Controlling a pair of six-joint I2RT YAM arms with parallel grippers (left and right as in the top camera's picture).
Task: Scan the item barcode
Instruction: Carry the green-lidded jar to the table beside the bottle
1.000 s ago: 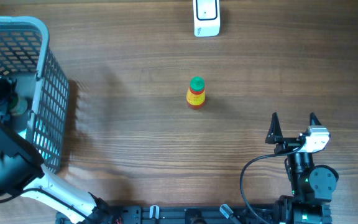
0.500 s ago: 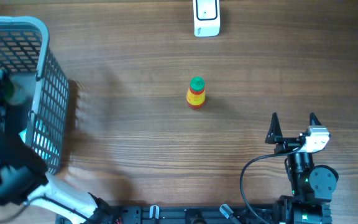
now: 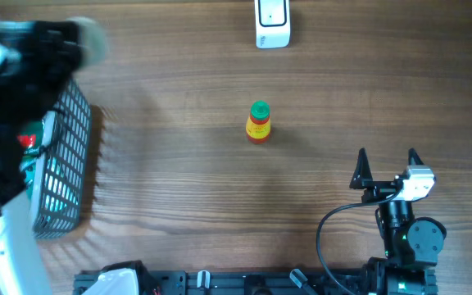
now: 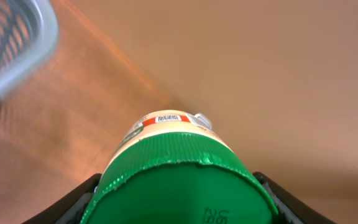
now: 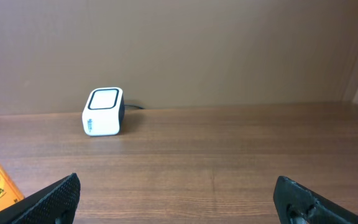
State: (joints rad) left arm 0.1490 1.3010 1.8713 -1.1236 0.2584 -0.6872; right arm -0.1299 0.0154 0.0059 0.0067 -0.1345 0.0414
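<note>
The left hand [image 4: 182, 208] is clamped on a green-capped bottle [image 4: 179, 180], near the basket [image 3: 64, 156] at upper left — picked, not yet scanned. The scanner [image 3: 272, 22] stands top centre, well apart; the right hand [image 3: 386, 160] sits lower right, fingers apart — idle.

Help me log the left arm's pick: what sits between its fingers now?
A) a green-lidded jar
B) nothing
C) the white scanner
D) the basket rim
A: in the left wrist view the green-lidded jar fills the gap between the left gripper's fingers, with the basket off to the side.
</note>
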